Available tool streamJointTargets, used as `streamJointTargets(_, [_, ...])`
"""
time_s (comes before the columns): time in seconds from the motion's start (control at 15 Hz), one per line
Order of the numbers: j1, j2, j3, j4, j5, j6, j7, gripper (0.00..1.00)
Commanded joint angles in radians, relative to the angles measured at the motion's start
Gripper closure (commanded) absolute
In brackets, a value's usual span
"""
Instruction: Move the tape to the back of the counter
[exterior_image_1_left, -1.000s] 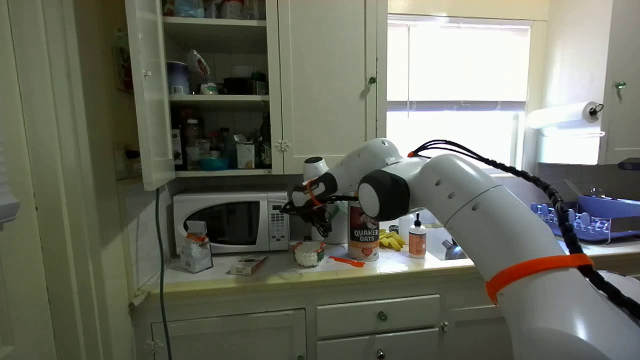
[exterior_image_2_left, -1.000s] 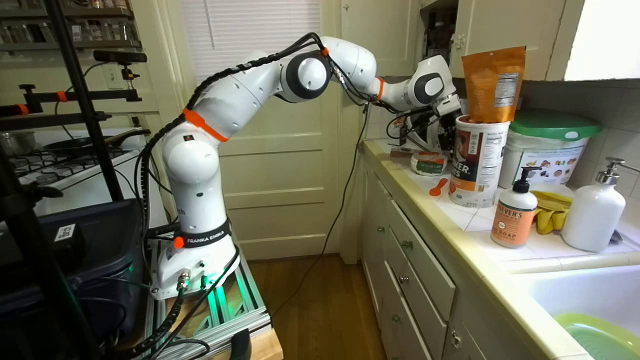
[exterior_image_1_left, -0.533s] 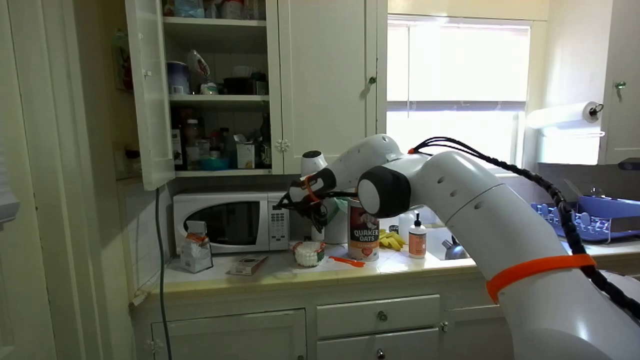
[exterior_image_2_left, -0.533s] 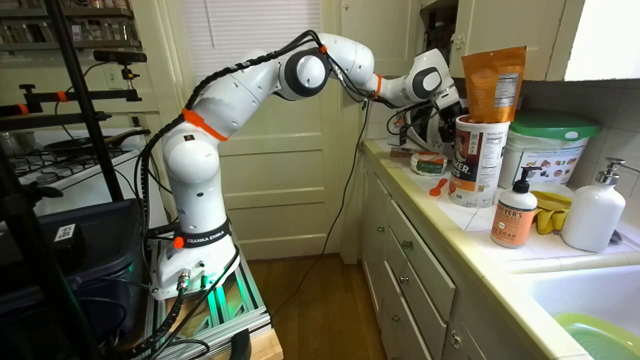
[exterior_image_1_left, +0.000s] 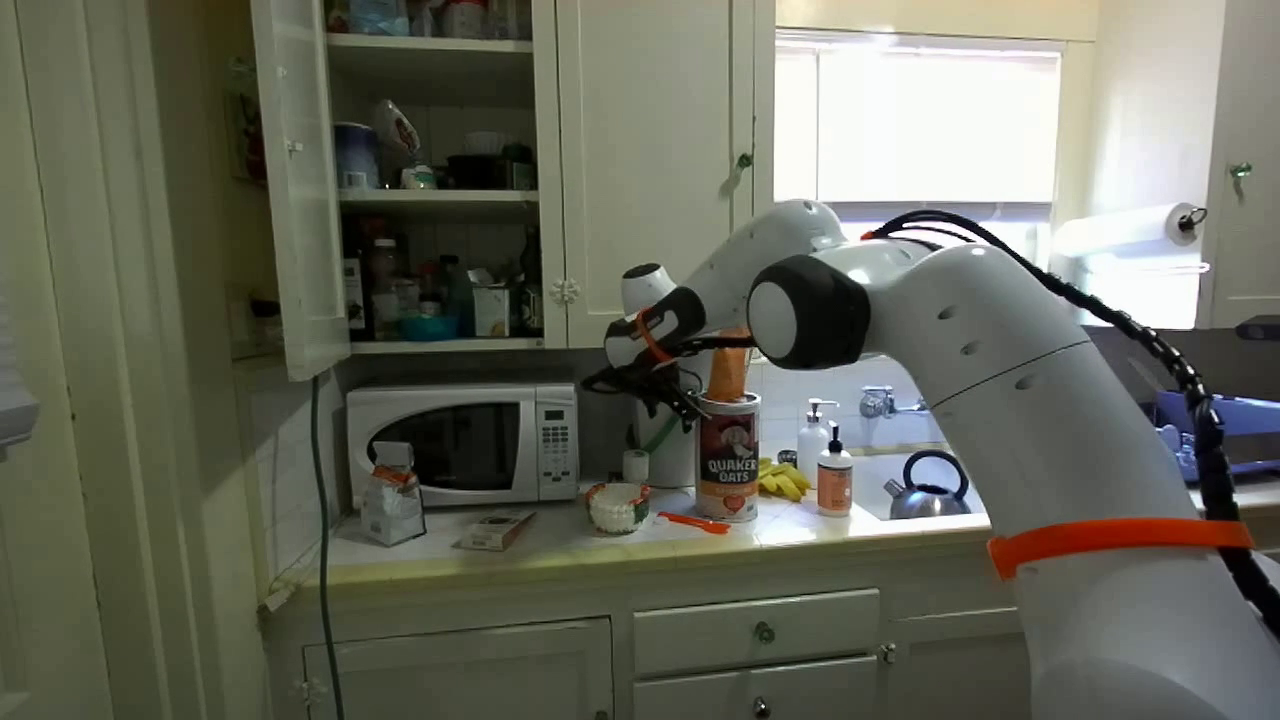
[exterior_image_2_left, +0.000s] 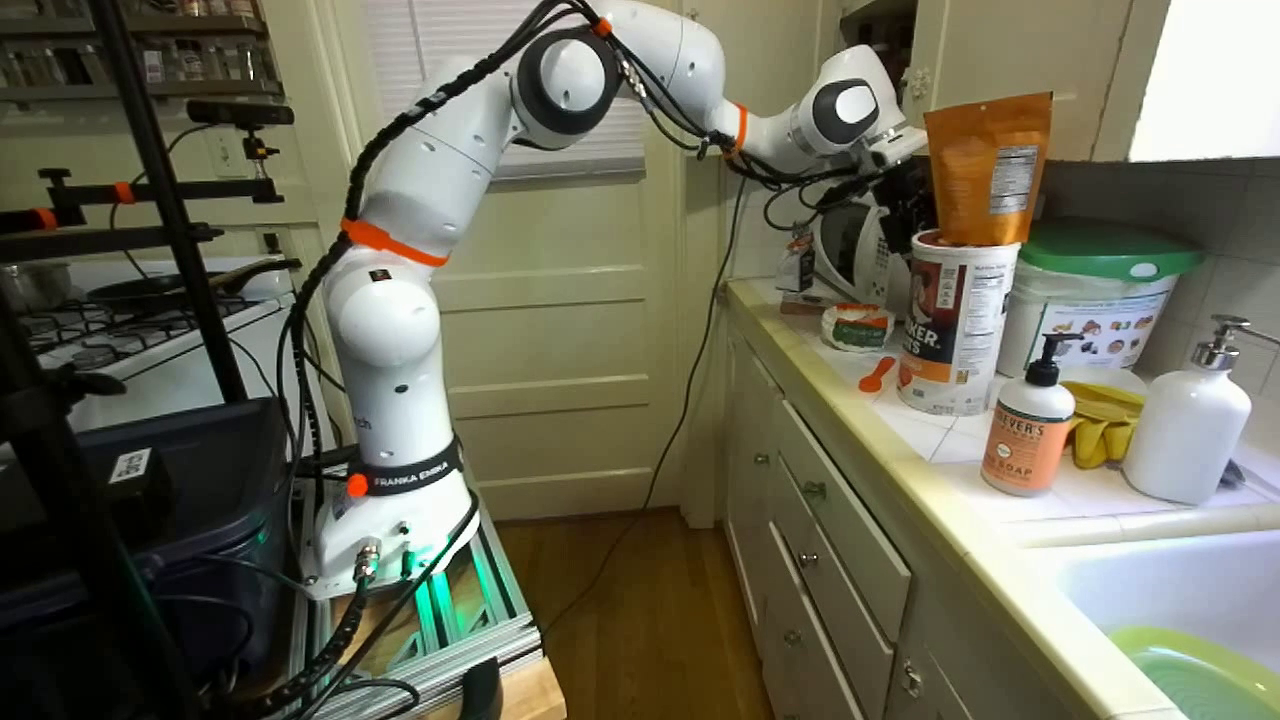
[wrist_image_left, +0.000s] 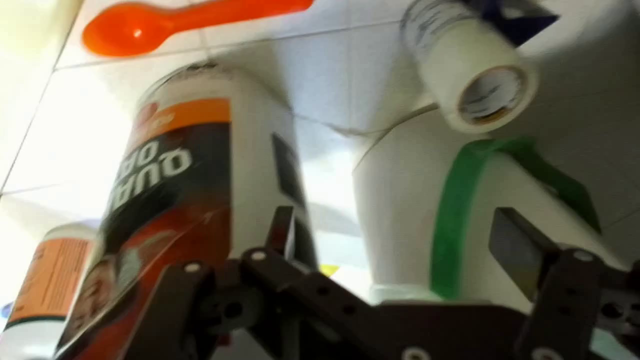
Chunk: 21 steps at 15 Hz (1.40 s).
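The tape (wrist_image_left: 492, 95) is a cream-white roll with a printed core in the wrist view, at the upper right. It stands on the counter (wrist_image_left: 320, 65) close to the white bin, at the back in an exterior view, where the tape (exterior_image_1_left: 636, 466) looks small. In the view with the sink in front, the tape is hidden. My gripper (wrist_image_left: 397, 235) is open, and nothing is held between its fingers. In an exterior view the gripper (exterior_image_1_left: 672, 405) hangs above the tape and a little to its right. It also shows behind the oats canister (exterior_image_2_left: 905, 200).
A Quaker Oats canister (exterior_image_1_left: 728, 460) with an orange pouch (exterior_image_2_left: 985, 170) on top stands right beside the gripper. A white bin (wrist_image_left: 400, 200) with a green strip is behind. A microwave (exterior_image_1_left: 460, 445), coffee filters (exterior_image_1_left: 618, 508), an orange spoon (exterior_image_1_left: 695, 522) and a soap bottle (exterior_image_2_left: 1028, 430) share the counter.
My gripper has risen from low by the tape to well above it, and the arm has drawn up and back. The tape stays standing on the counter. The kettle and faucet have come into view.
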Motion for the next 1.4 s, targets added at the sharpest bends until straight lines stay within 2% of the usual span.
streamJointTargets(0.0, [-0.055, -0.186, 0.035, -0.240, -0.015, 0.024, -0.225, 0.00])
streamJointTargets(0.27, [-0.082, -0.355, 0.067, -0.415, 0.014, -0.001, -0.460, 0.00])
streamJointTargets(0.47, [-0.095, -0.453, 0.103, -0.504, 0.080, -0.048, -0.611, 0.00])
streamJointTargets(0.6, [-0.100, -0.508, 0.122, -0.534, 0.129, -0.120, -0.708, 0.00])
streamJointTargets(0.87, [-0.101, -0.611, 0.149, -0.529, 0.198, -0.367, -0.885, 0.00])
streamJointTargets(1.13, [-0.077, -0.679, 0.151, -0.451, 0.182, -0.701, -1.017, 0.00])
streamJointTargets(1.27, [-0.094, -0.687, 0.176, -0.401, 0.188, -0.831, -1.106, 0.00])
streamJointTargets(1.33, [-0.103, -0.680, 0.179, -0.431, 0.177, -0.744, -1.032, 0.00])
